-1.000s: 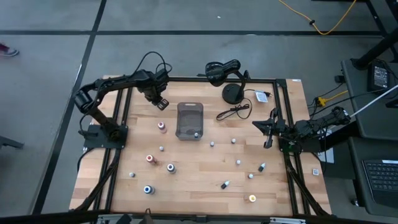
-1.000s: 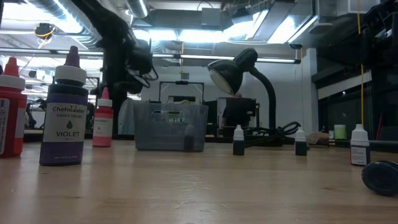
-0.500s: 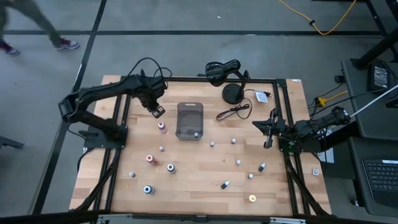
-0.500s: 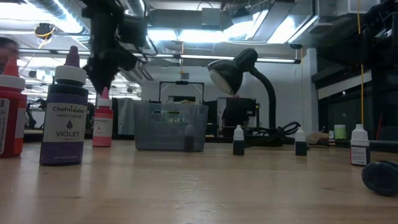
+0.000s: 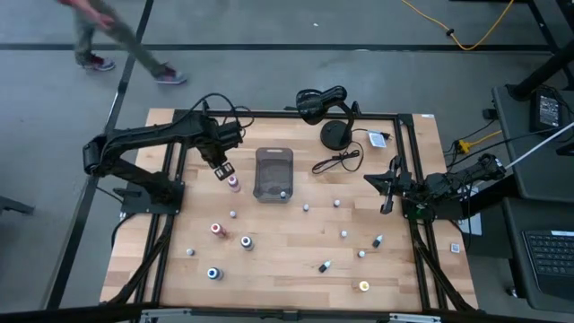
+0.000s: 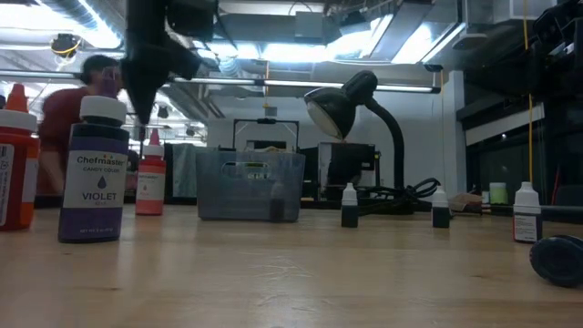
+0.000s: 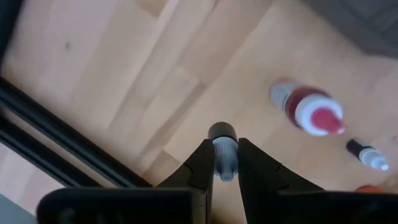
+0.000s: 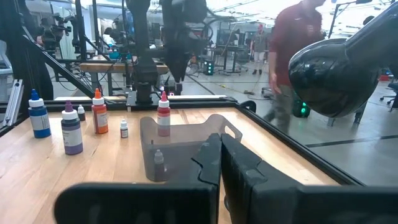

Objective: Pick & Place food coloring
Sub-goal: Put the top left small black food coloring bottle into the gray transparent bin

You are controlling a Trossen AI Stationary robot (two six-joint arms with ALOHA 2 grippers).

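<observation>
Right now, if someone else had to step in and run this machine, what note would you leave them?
Left tool: closed on a small dropper bottle, hovering beside the pink-capped bottle, left of the gray tray.
Right tool: shut, parked at the table's right edge.
Done: one small dropper bottle sits in the tray.
Left: about a dozen bottles stand or lie scattered over the wooden table, among them the violet bottle.

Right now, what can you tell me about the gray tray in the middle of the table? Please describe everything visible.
The gray tray is a rectangular bin of translucent smoky plastic with rounded corners and upright walls. It stands flat on the wooden table, near the middle, toward the far side. One small bottle with a white cap stands inside, at a near corner; the rest of it looks empty. Neither claw touches it. The pink-capped bottle stands beside it, apart.
</observation>
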